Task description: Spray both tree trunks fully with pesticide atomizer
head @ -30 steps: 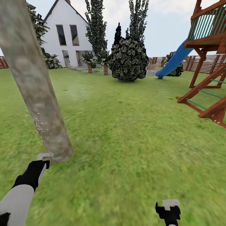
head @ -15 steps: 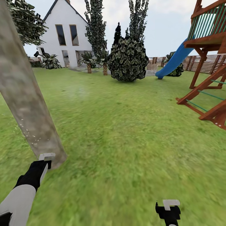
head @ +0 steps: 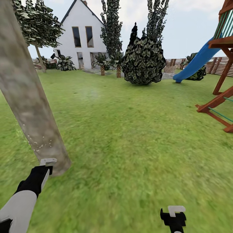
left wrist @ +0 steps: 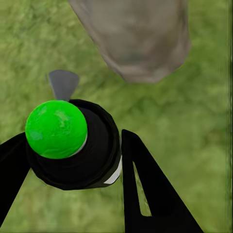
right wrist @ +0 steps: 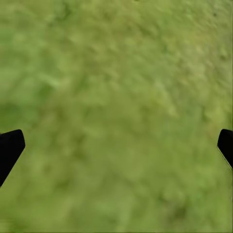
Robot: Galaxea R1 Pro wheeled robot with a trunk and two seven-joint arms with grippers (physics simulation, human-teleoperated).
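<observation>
A thick, mottled pale tree trunk [head: 29,97] leans across the left of the head view, with whitish pesticide specks [head: 40,144] low on it. My left gripper [head: 45,165] is at the trunk's foot, shut on the pesticide atomizer [left wrist: 73,150], a dark bottle whose rounded cap looks bright green from the wrist camera. The trunk's base [left wrist: 141,39] lies just beyond the bottle. A second tree [head: 38,27] with a blocky green crown stands far off near the white house. My right gripper [head: 174,213] hangs open over grass [right wrist: 116,97], holding nothing.
Green lawn [head: 136,129] stretches ahead. A large dark shrub [head: 143,61] and tall narrow trees stand mid-distance before the white house [head: 82,38]. A wooden play frame [head: 220,106] with a blue slide [head: 194,64] is at the right, in front of a slat fence.
The head camera has turned left: house, shrub and play frame have slid right, and the far tree has come into view. Both arms hold their place in the picture.
</observation>
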